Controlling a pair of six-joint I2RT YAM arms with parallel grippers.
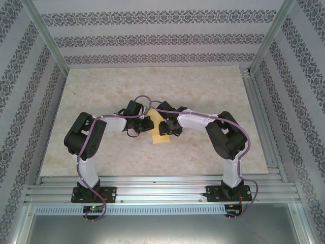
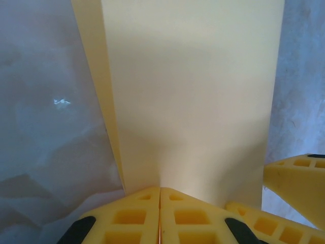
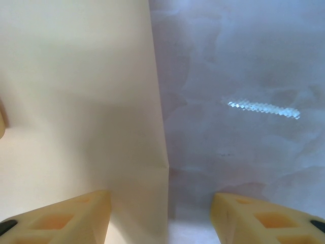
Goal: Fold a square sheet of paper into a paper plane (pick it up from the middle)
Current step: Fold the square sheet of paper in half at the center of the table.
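Top external view: a thin yellow-orange sheet of paper (image 1: 161, 136) is seen lying on the pale beige marbled tabletop (image 1: 203, 91), about midway between its left and right edges and somewhat nearer the near edge than the far one. The left gripper (image 1: 147, 124) and the right gripper (image 1: 165, 127) are brought together over it from either side, the paper's lower end showing just below them.

From the left wrist view, the left gripper (image 2: 160, 189) is seen with its yellow ribbed fingers (image 2: 127, 218) pressed together, and their tips are over the sheet of paper (image 2: 193, 101). A second, darker layer is visible along the paper's left side, so the sheet is folded over there. Two yellow fingers of the right gripper (image 2: 297, 175) are seen just beside the paper's right edge.

From the right wrist view, the right gripper (image 3: 160, 195) is held with its jaws spread apart and nothing clamped. The sheet of paper (image 3: 76, 101) reaches under its left finger (image 3: 66, 218), while its right finger (image 3: 269, 218) stands over bare tabletop (image 3: 244, 61). A slight kink is visible in the paper's straight edge between the jaws.
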